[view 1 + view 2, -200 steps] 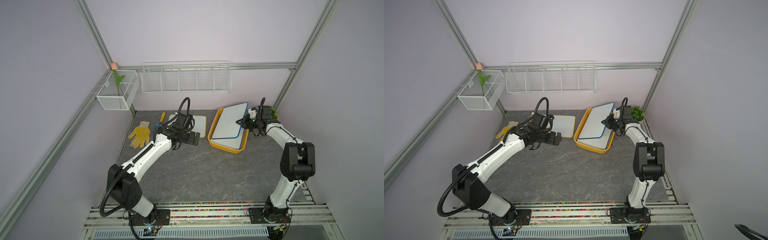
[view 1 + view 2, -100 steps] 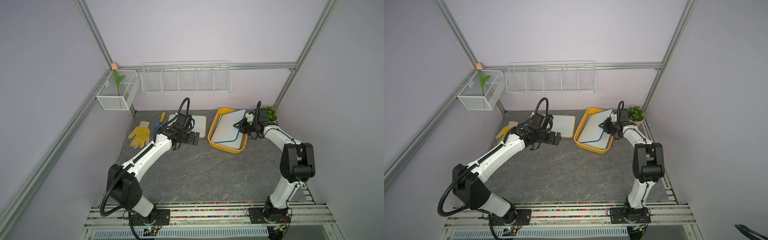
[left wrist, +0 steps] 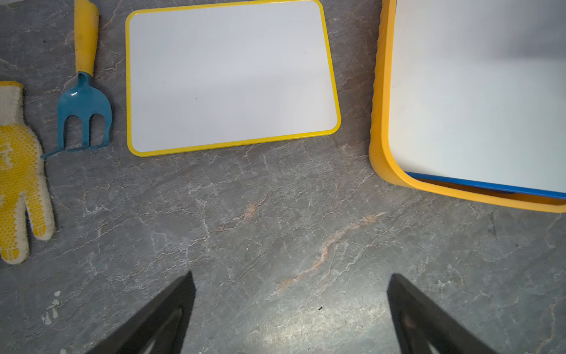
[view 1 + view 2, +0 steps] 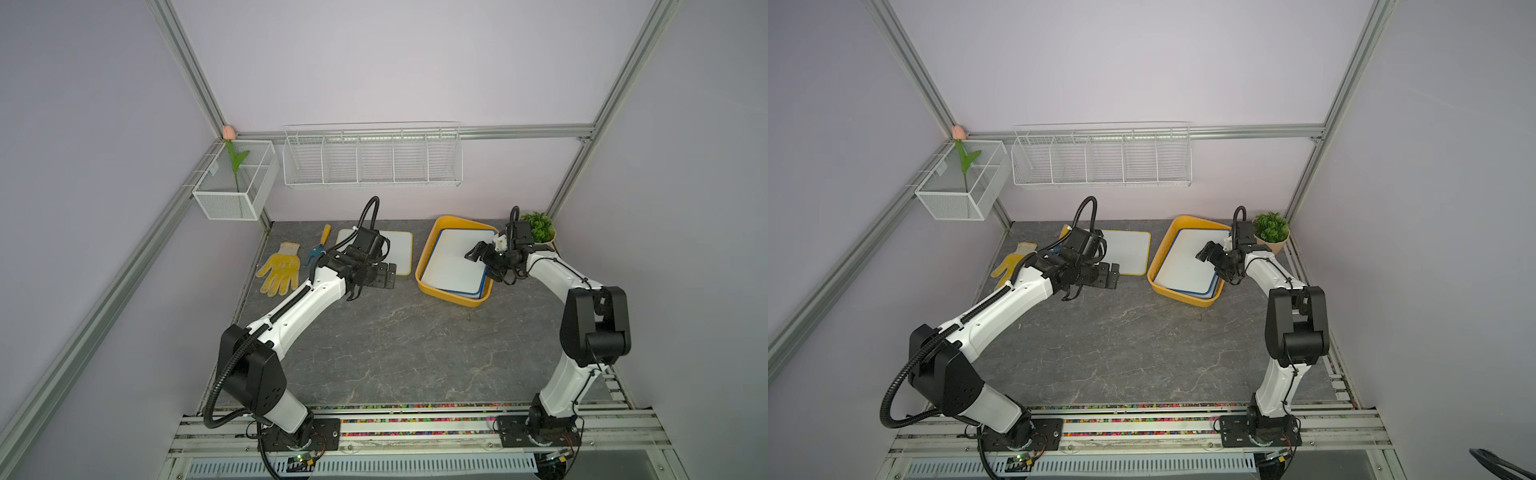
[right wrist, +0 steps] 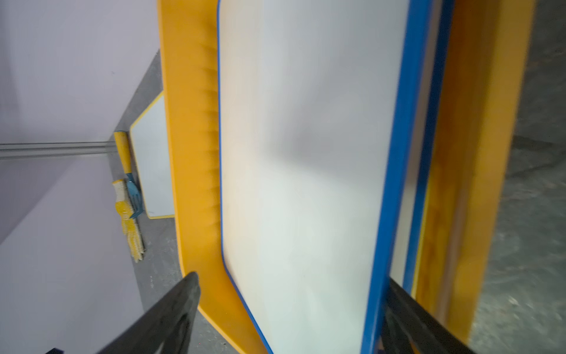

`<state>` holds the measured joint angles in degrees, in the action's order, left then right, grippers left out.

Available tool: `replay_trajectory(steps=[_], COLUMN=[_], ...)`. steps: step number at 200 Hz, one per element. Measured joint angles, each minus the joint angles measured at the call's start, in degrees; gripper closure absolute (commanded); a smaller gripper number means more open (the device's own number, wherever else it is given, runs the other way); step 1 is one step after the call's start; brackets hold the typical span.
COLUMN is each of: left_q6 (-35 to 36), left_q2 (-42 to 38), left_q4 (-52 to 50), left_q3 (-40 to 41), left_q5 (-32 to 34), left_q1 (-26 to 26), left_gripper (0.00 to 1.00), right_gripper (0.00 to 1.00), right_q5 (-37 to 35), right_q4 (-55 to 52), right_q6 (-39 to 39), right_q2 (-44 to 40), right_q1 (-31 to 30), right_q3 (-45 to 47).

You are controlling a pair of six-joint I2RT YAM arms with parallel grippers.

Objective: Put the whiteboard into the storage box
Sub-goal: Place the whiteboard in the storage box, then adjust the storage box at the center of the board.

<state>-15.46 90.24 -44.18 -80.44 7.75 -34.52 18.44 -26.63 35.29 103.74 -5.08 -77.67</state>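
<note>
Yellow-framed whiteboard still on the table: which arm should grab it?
Left. The left gripper, open, hovers beside the yellow-framed whiteboard, which is plainly in its wrist view. The right gripper, also open, is over the box, which sits between it and that board.

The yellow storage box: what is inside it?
A blue-framed whiteboard lies inside the storage box, filling most of it. In the right wrist view a second blue edge shows below it, perhaps another board. The box floor is almost fully covered.
</note>
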Motion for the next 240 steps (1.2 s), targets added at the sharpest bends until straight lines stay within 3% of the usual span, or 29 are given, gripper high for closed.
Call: replay_trajectory(steps=[63,83,109,127,161,190,213,240], left_q6=[-5.42,-7.63,-11.52,-14.93,-22.99,-28.13,-28.41,-26.34], left_q2=[-0.20,-0.48,-1.20,-2.03,-6.12,-8.81,-7.28,-1.01], left_q4=[0.28,2.10,5.84,8.00,12.87,17.57,18.12,17.73], left_q3=[1.27,4.02,8.87,11.67,18.78,24.63,23.30,15.63], left_q5=[0.42,0.79,1.14,0.98,-1.64,-4.63,-6.08,-6.36], left_q1=[0.74,0.94,1.16,2.01,7.65,12.46,13.40,15.61], left_gripper=[0.01,0.01,0.01,0.01,0.01,0.01,0.01,0.01], right_gripper=[0.11,0.11,0.11,0.11,0.11,0.11,0.11,0.11], right_q5=[-17.27,-21.90,-26.05,-27.61,-28.50,-26.10,-24.63,-24.81], right_q4=[-7.34,-3.19,6.45,13.00,21.38,23.04,22.67,21.55], right_q6=[-5.88,-7.06,-9.73,-13.55,-23.67,-29.18,-30.67,-29.03], right_q2=[-7.54,-14.73,-26.56,-28.65,-19.12,-6.93,1.92,9.60], right_q1=[-2.32,-4.13,-11.56,-18.67,-28.87,-31.32,-31.41,-32.04], right_q3=[-0.48,5.29,16.22,18.93,15.04,6.25,-3.30,-12.98])
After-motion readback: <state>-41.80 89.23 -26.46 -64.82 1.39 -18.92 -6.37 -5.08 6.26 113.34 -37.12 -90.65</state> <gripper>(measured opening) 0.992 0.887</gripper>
